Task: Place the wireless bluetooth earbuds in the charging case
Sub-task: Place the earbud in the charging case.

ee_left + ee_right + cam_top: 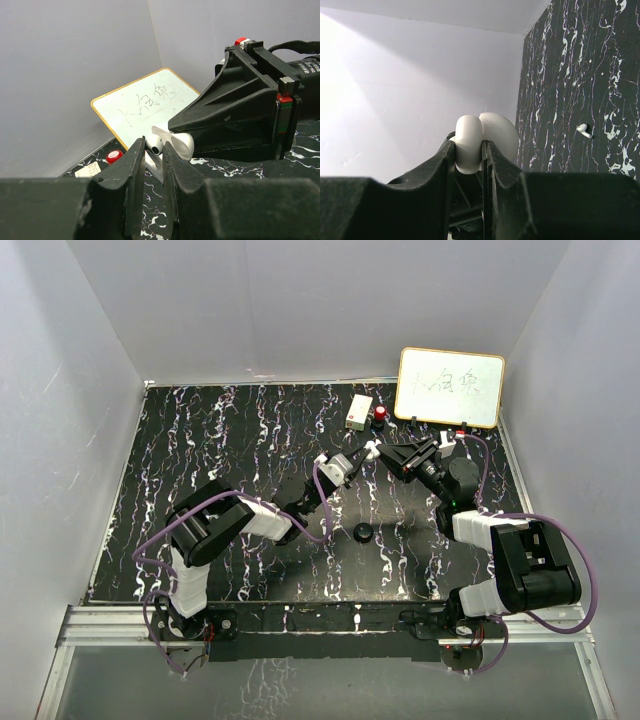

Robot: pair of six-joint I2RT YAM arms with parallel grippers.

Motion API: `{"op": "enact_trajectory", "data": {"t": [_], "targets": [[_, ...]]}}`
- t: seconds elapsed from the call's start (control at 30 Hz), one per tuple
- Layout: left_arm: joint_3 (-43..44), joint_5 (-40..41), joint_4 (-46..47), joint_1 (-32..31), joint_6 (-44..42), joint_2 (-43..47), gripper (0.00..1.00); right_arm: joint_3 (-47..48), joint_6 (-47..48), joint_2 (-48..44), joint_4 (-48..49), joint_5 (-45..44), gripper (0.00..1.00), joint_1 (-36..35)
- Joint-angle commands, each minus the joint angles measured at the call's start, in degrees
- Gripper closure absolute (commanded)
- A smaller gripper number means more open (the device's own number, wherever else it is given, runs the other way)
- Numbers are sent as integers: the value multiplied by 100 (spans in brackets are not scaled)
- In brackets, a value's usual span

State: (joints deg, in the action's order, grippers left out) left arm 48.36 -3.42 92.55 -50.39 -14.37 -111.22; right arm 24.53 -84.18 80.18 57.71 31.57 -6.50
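Note:
The earbuds here are white, not black. My left gripper (154, 152) is shut on one white earbud (153, 144), its stem between the fingers, and holds it right at the open white charging case (183, 144). My right gripper (469, 152) is shut on the case body (469, 140), with the lid (501, 134) swung open beside it. In the top view both grippers meet above the table's far middle, left gripper (362, 455) facing right gripper (388, 452). A second white earbud (584, 131) lies loose on the black marbled table.
A black round puck (362, 532) lies on the table in front of the grippers. A whiteboard (450, 387) leans at the back right, with a small white box (359, 411) and a red button (381, 415) beside it. Grey walls enclose the table.

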Motion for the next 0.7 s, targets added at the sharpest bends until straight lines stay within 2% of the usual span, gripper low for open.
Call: {"op": "enact_trajectory", "data": {"t": [0.0,0.2,0.43,0.67], "targets": [[89,-36,982,-30,-4,69,94,9,-37,-187,504,-78,100,-26],[76,-27,975,-24,-20,82,86,16,-37,-179,506,-85,100,-27],[70,-61,980,-38,-5,103,73,16,-37,-167,512,-87,100,-27],[23,-97,980,-35,4,189,66,16,-37,-162,521,-99,100,-22]]}}
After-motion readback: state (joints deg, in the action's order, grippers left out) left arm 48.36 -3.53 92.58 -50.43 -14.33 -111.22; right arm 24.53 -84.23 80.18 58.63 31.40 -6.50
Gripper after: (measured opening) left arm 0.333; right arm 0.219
